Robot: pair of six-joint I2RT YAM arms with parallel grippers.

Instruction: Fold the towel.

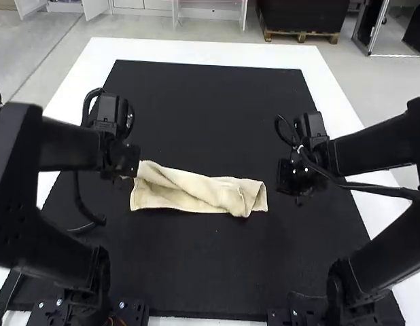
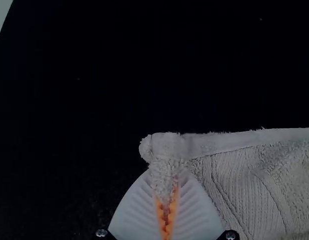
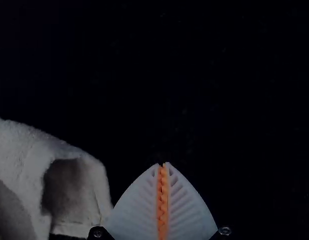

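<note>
- Towel (image 1: 189,193): on the black mat (image 1: 217,88) over the counter (image 1: 217,49), between the 2 arms; long uneven strip, diagonal creases, not neatly folded.
- Left tool (image 2: 165,189): pinching 1 corner of the towel, cloth between the orange pads.
- Right tool (image 3: 163,166): fingers pressed together, nothing between them, just beside the towel's other end.
- That end has a puffed fold (image 3: 34,145), open like a short tunnel.
- Step in hand, my read: straighten the strip before the next fold.
- Left: hold the corner low and firm as an anchor; lifting would likely add creases.
- Right: spread the fingers first, come in low, take only the outer layer at the free end; a deep bite could trap 2 layers.
- Then draw away from the left tool, gently, until the creases ease; tugging could slip the corner.
- Match edges, lay flat, release.
</note>
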